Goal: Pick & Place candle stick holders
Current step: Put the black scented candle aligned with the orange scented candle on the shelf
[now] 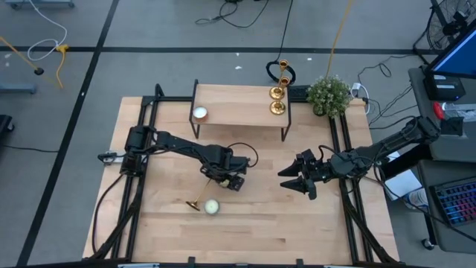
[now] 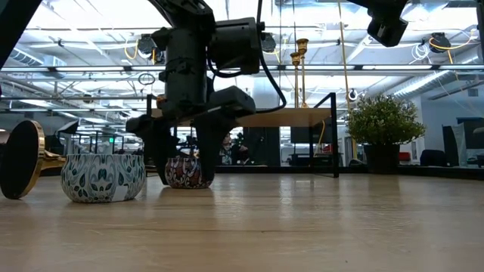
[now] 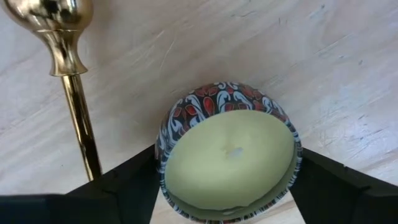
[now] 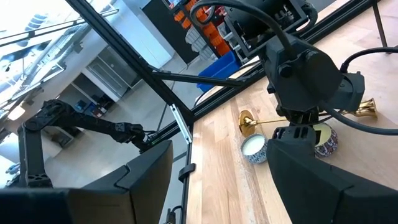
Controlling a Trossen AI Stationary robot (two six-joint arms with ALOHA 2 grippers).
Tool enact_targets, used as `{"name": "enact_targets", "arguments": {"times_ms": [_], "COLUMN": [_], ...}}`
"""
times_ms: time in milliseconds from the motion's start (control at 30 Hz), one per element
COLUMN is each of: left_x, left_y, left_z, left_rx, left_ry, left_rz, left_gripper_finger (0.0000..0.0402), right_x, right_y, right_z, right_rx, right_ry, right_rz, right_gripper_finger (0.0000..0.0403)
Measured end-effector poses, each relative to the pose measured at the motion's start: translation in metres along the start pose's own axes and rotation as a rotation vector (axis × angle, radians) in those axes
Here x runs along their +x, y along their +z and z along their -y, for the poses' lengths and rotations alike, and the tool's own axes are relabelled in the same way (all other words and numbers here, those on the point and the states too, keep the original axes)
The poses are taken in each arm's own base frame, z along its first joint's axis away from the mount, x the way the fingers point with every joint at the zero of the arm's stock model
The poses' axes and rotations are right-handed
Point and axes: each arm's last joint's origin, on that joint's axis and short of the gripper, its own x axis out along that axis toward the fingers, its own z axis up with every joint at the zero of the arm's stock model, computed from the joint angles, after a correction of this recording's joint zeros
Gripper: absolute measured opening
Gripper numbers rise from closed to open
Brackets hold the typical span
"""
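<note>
— Can any writing be read?
— None can be made out.
— Where is the left gripper (image 3: 227,193) found?
— It is lowered over a patterned candle tin (image 3: 228,158), its jaws parted around the tin; a grip cannot be confirmed. One candle stick holder (image 3: 69,81) lies toppled just beside it, outside the jaws, toward the table's (image 1: 297,223) front edge. Two holders (image 1: 279,91) stand upright on the raised shelf (image 1: 238,112).
— And the right gripper (image 1: 297,181)?
— It is held partly open, empty, near the table's right edge.
</note>
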Motion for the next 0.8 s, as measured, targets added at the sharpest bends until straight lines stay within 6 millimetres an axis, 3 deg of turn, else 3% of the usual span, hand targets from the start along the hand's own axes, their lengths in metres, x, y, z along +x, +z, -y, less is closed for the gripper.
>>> {"name": "enact_targets", "arguments": {"times_ms": [233,400,533,800], "left_x": [0.0,-0.001,-0.004,-0.026], "left_y": [0.0,-0.001,-0.001,0.002], "left_z": [0.0,-0.001,0.0,0.014], "left_rx": [-0.009,-0.019,-0.012,0.018], "left_ry": [0.0,0.013,0.024,-0.003], "left_rz": [0.0,-0.006,-0.011,0.022], "left_gripper_finger": [0.0292,0.031,0.0293,0.0293], "right_x": [0.0,0.0,0.0,0.0], "right_y": [0.0,0.0,0.0,0.0], "right_z": [0.0,0.0,0.0,0.0], "right_rx": [-0.003,-0.003,-0.003,-0.003], "right_ry": [0.0,0.0,0.0,0.0], "right_rz": [0.0,0.0,0.0,0.0], "right_gripper_finger": [0.0256,0.0256,0.0256,0.0256]}}
